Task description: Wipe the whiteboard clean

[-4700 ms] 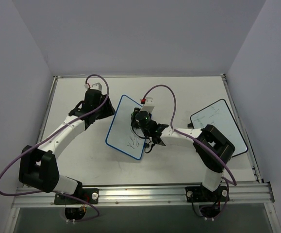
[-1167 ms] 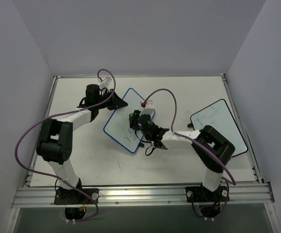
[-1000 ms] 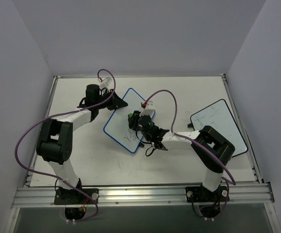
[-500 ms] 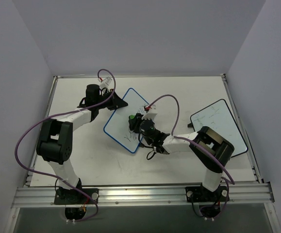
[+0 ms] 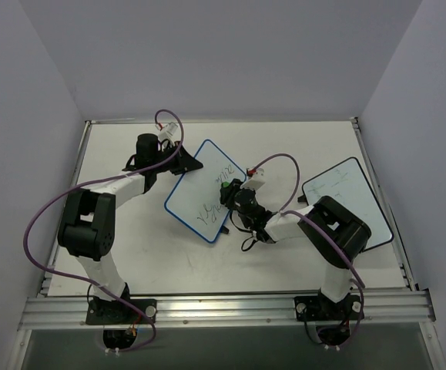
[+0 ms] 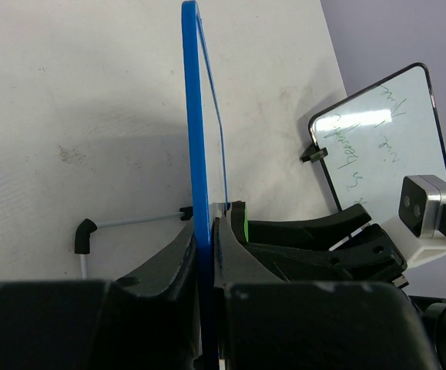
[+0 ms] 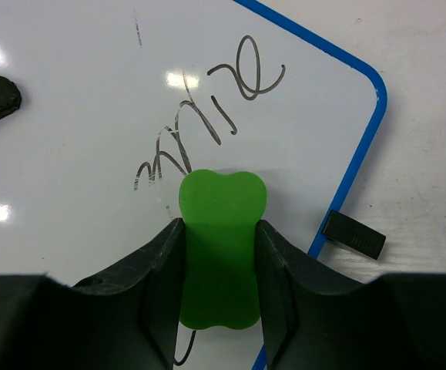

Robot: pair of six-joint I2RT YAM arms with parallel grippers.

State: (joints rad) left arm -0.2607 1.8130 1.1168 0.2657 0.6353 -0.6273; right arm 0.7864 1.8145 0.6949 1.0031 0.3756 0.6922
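Note:
The whiteboard, white with a thin blue frame, stands tilted at the table's centre. Dark handwriting runs across its face. My left gripper is shut on the board's far left edge; in the left wrist view the blue frame runs straight between the fingers. My right gripper is shut on a green eraser, which is pressed flat on the board face just below the writing, near the right edge. In the top view the eraser shows as a green spot.
A second white board with a black frame and faint scribbles lies at the right, close to the right arm's elbow. A small black foot sticks out beside the blue frame. A thin wire leg rests on the table behind the board.
My right gripper has slid the eraser rightward across the board, from its middle towards the right edge. The left gripper and the board have held still over the last second.

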